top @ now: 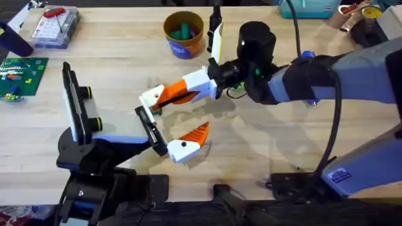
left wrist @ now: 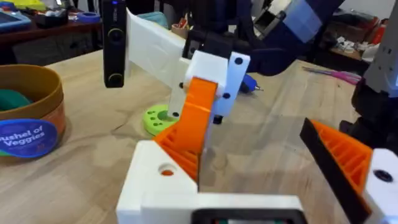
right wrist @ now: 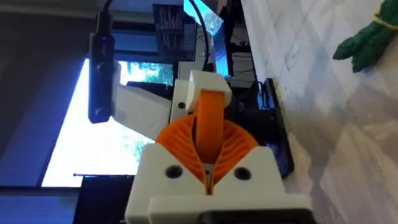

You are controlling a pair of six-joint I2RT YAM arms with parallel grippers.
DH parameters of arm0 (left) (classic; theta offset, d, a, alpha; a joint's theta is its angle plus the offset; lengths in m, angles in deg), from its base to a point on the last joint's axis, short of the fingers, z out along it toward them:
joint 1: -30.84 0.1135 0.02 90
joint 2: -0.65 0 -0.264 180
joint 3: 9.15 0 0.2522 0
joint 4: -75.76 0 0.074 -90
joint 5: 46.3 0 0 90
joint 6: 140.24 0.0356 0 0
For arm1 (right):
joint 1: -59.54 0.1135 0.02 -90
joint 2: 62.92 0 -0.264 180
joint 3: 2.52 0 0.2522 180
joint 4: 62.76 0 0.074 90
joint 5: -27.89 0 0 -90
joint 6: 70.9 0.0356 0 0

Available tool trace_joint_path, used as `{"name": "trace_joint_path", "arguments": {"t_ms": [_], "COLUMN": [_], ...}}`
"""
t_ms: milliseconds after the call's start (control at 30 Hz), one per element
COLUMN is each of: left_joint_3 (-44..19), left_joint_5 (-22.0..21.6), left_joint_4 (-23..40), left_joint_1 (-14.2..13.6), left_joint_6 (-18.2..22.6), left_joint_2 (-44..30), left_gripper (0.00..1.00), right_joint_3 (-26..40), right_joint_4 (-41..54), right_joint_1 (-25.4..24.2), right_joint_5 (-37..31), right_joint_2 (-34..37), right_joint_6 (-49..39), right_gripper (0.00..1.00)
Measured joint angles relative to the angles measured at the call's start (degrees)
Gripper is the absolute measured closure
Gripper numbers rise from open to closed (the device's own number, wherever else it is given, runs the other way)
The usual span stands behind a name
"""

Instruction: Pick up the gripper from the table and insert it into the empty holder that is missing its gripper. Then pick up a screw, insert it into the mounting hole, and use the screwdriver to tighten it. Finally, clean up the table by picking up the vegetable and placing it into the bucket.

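Note:
My right gripper (top: 191, 88) is shut on the gripper (top: 157, 97), a white block with an orange pad. Its white base (right wrist: 205, 87) sits against the far end of the holder (top: 151, 129), the black bracket at the tip of my left arm. A second white-and-orange finger (top: 185, 143) is mounted at the holder's near end. My left gripper (left wrist: 261, 168) stands open, its fingers (left wrist: 348, 155) wide apart. A green vegetable (right wrist: 367, 40) lies on the table. The orange-brown bucket (top: 183, 37) stands at the back with something green inside.
A clear parts box (top: 56, 25) and a green circuit board (top: 22, 72) lie at the far left. The black upright device (top: 217, 25) beside the bucket is my right wrist camera. A green disc (left wrist: 155, 118) and a small blue-handled tool (left wrist: 249, 84) lie near the held gripper.

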Motion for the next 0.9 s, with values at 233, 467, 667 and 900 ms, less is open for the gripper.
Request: {"name": "trace_joint_path", "arguments": {"t_ms": [233, 467, 667, 900], "left_joint_3": [0.00, 0.00, 0.00, 0.00], "left_joint_5": [0.14, 0.19, 0.17, 0.17], "left_joint_4": [0.00, 0.00, 0.17, 0.13], "left_joint_1": [0.00, 0.00, 0.00, 0.00], "left_joint_6": [0.02, 0.02, 0.00, 0.00], "left_joint_2": [0.00, 0.00, 0.00, 0.00], "left_gripper": [0.010, 0.010, 0.010, 0.010], "right_joint_3": [0.02, 0.05, 0.39, 0.45], "right_joint_4": [0.03, 0.29, 1.75, 1.79], "right_joint_1": [0.00, 0.00, 0.00, 0.00], "right_joint_5": [0.29, 0.44, 0.64, 0.68], "right_joint_2": [0.00, 0.00, 0.00, 0.00], "right_joint_6": [-0.50, -0.75, -1.05, -1.26], "right_gripper": [0.987, 0.985, 0.986, 0.986]}}
